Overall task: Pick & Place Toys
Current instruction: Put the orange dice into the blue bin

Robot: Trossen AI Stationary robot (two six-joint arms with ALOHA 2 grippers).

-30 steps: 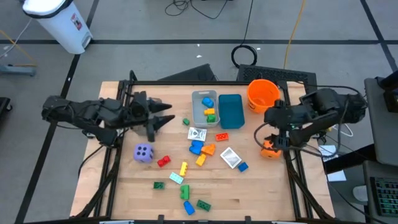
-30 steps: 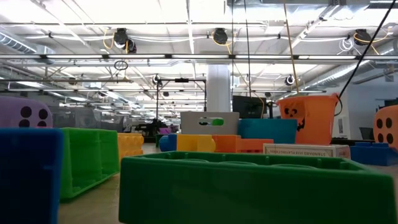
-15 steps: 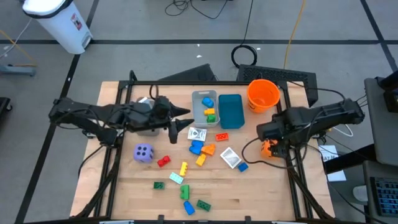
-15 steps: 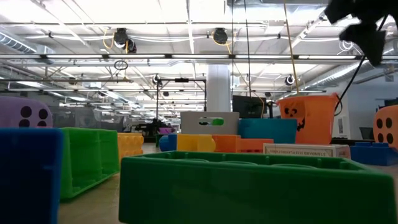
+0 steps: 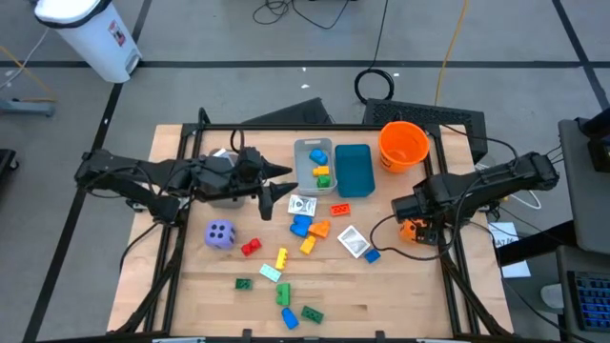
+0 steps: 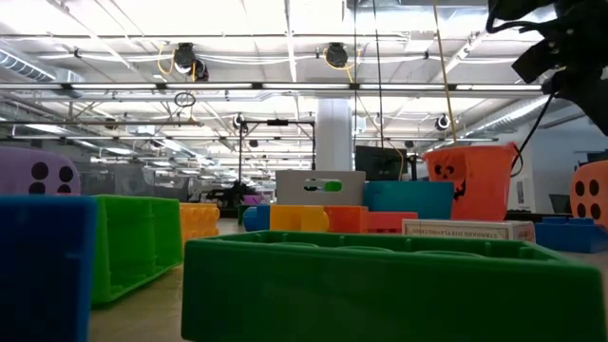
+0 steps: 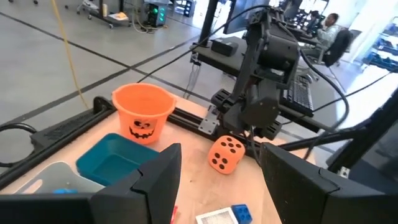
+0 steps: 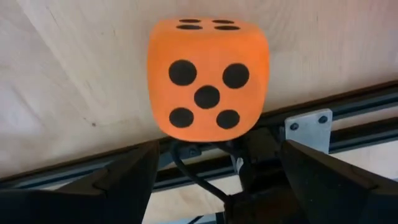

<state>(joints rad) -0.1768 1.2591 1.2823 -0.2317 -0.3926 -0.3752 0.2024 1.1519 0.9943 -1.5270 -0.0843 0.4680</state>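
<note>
An orange black-dotted die point(image 5: 412, 232) rests on the table by its right edge, its five-dot face up point(image 8: 207, 93). My right gripper point(image 5: 413, 215) hangs open just above it, pointing down, one finger off to each side of the die and neither touching it. My left gripper point(image 5: 283, 187) is open and holds nothing. It points level toward the table's right, over the table beside the grey bin point(image 5: 303, 177). A purple die point(image 5: 220, 234), coloured bricks point(image 5: 303, 227) and white packets point(image 5: 353, 240) lie scattered mid-table.
The grey bin holds a few bricks; a teal bin point(image 5: 354, 171) stands next to it and an orange bucket point(image 5: 402, 146) at the far right. A black frame rail point(image 8: 186, 165) with a cable runs close beside the orange die. More bricks point(image 5: 286, 303) lie near the front edge.
My right gripper has come down and sideways toward the orange die and tipped until it points down, staying open. My left gripper moved toward the table's right, up to the grey bin, then stayed still. No toy has moved.
</note>
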